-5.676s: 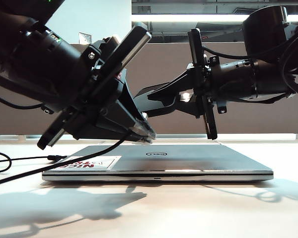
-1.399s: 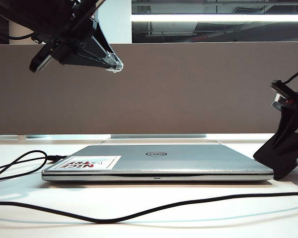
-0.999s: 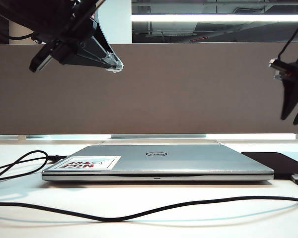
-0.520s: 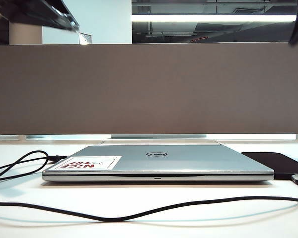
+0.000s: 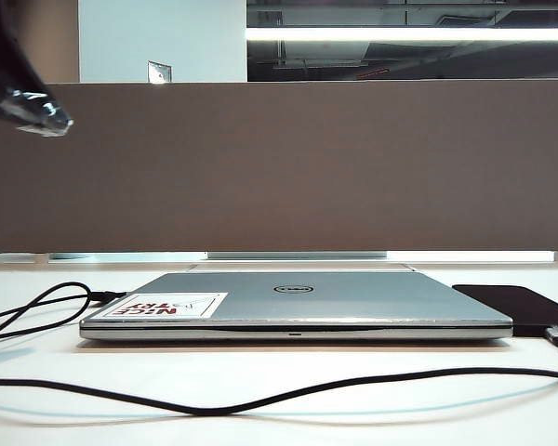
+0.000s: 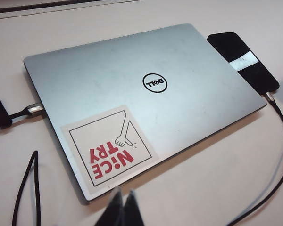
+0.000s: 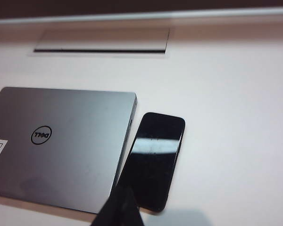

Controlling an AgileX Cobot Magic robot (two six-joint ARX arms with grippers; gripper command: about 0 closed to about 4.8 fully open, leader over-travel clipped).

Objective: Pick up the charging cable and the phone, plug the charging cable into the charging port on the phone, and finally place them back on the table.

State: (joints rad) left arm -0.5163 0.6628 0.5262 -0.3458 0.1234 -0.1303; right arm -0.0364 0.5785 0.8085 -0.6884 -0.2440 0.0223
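Observation:
The black phone (image 5: 519, 301) lies flat on the white table (image 5: 288, 423), close against the laptop's right side. It also shows in the left wrist view, phone (image 6: 243, 61), and in the right wrist view, phone (image 7: 153, 160). The charging cable (image 5: 260, 398) runs along the table front, and its silver plug (image 6: 270, 96) meets the phone's short edge at the charging port. My left gripper (image 5: 43, 119) hangs high at the far left, shut and empty, and its tips (image 6: 123, 194) touch each other. My right gripper (image 7: 125, 190) is shut and empty above the phone's near end. It is outside the exterior view.
A closed silver Dell laptop (image 5: 293, 302) with a red-lettered sticker (image 6: 108, 148) sits mid-table. A second black cord (image 6: 32, 109) is plugged into the laptop's side and loops on the table (image 5: 37, 307). A brown divider panel (image 5: 307, 167) stands behind.
The left gripper has drawn back up and to the left edge. The right gripper has let go of the phone, risen out of the exterior view and shut. Phone and cable lie still.

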